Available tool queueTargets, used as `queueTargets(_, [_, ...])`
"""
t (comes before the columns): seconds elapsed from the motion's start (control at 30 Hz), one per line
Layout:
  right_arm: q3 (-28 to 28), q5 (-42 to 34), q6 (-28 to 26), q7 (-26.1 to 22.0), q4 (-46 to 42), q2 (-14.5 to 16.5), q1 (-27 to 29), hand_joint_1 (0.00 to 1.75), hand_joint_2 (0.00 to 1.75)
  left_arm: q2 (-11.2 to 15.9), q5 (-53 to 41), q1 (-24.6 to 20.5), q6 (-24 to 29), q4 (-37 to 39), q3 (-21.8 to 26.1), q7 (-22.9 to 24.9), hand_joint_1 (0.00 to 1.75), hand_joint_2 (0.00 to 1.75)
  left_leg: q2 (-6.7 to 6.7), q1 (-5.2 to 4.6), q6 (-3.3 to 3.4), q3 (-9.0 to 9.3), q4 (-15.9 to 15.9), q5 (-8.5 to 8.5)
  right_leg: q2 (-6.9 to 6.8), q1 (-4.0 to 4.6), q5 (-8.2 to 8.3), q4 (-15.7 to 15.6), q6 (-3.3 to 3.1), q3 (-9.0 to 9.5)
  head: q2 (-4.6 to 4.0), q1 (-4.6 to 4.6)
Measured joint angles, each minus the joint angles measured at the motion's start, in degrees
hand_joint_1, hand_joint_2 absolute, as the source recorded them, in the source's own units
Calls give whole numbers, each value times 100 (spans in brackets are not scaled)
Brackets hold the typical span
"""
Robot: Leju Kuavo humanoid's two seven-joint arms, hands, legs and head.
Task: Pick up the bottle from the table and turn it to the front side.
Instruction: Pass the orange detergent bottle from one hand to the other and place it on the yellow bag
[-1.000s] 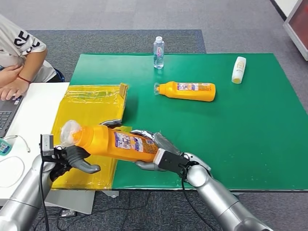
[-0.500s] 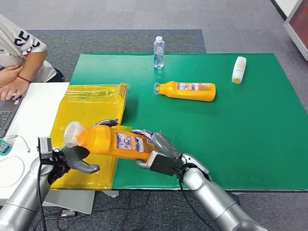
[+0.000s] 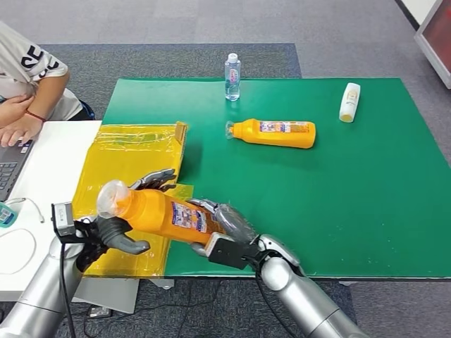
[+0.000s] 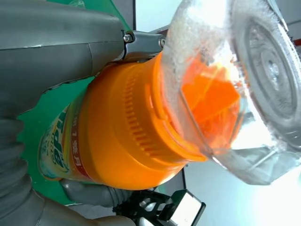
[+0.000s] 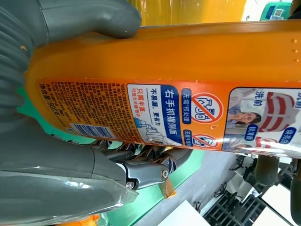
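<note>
Orange plastic bottle (image 3: 159,213) with a clear cap is up in the air at the near edge of the table, held by both robot hands. It lies on its side, and its long way runs from left to right, with the clear cap (image 3: 110,198) pointing left and a little far and its bottom end pointing right. The left hand (image 3: 114,229) holds the neck end, with its thick grey thumb under the bottle and its dark fingers (image 3: 154,179) on the far side. The right hand (image 3: 226,227) wraps around the bottom end. In the right wrist view the side with small writing and a bar code (image 5: 93,130) faces the camera. In the left wrist view you can see an orange spout (image 4: 213,101) inside the clear cap. Under the bottle lies a shiny yellow plastic bag (image 3: 133,158), flat on the left part of the table. A green mat (image 3: 340,197) covers most of the table. On the mat, farther away, a second orange bottle (image 3: 274,133) lies on its side with its cap pointing left. A small clear water bottle (image 3: 232,76) stands at the far edge. A little white bottle (image 3: 349,102) lies far to the right. At the far left, a person's arm (image 3: 33,98) rests by a laptop (image 3: 11,167) on a white table (image 3: 51,172). The floor is grey carpet (image 3: 159,21).
</note>
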Motion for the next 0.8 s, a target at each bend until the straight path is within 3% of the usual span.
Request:
queueTargets(0.4, [14, 31, 30, -3, 11, 86, -11, 175, 175, -102, -4, -99, -36, -31, 27, 0, 0, 175, 0, 0, -1, -2, 0, 2, 0, 1, 0, 0, 0, -2, 0, 1])
queueTargets(0.43, [16, 32, 30, -4, 14, 93, -15, 175, 175, -105, -4, -118, -46, -31, 26, 0, 13, 175, 0, 0, -1, -2, 0, 2, 0, 0, 0, 0, 0, -2, 0, 0])
queueTargets(0.53, [22, 37, 29, -11, 17, 101, -19, 175, 175, -103, -4, -148, -106, -31, 25, 0, 144, 175, 0, 0, -1, -3, 0, 2, 0, 0, 0, 0, 0, -2, 0, 0])
queueTargets(0.57, [25, 39, 26, -15, 17, 101, -19, 175, 175, -102, -3, -150, -127, -29, 25, 0, 175, 175, 0, 0, -1, -3, 0, 2, 0, 0, 0, 0, 0, -2, 0, 0])
queueTargets(0.8, [36, 60, -8, -27, 16, 101, -20, 175, 175, -54, 13, -150, -213, -20, 7, 0, 175, 175, 0, 0, -1, -4, 0, 1, 0, 1, 0, 0, 0, -4, 0, 0])
